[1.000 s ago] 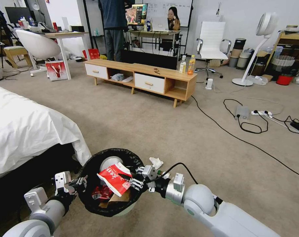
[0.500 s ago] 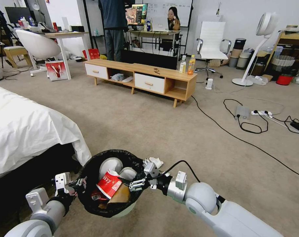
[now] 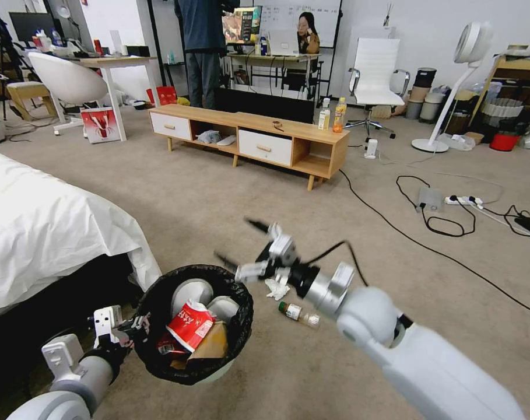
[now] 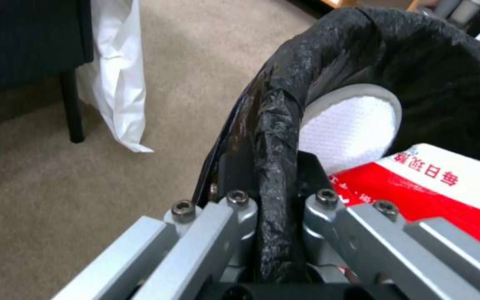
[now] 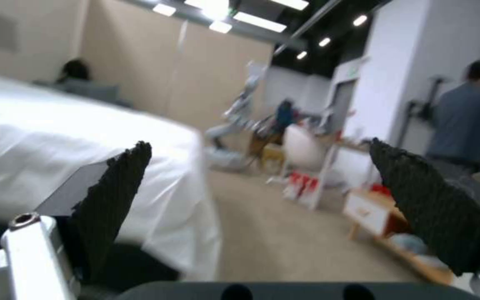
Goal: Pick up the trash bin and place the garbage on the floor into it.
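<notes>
Two grippers are showing in the head view. Left gripper (image 3: 137, 324) is pinching the rim of the bin (image 3: 160, 356), its fingers (image 4: 234, 216) pressed on either side of the black bag edge, and is holding the bin just above the floor (image 3: 218, 221) beside the bed (image 3: 37, 233). Inside the bin a red-white wrapper (image 3: 189, 324), a brown paper bag (image 3: 212, 345) and a red can (image 3: 164, 345) are lying together. Right gripper (image 3: 241, 245) is hanging in the air above and beyond the bin's far rim, fingers spread wide and holding nothing. On the floor just beside the bin, a crumpled tissue (image 3: 274, 287) and a small green-capped bottle (image 3: 298, 314) are lying under the right arm.
</notes>
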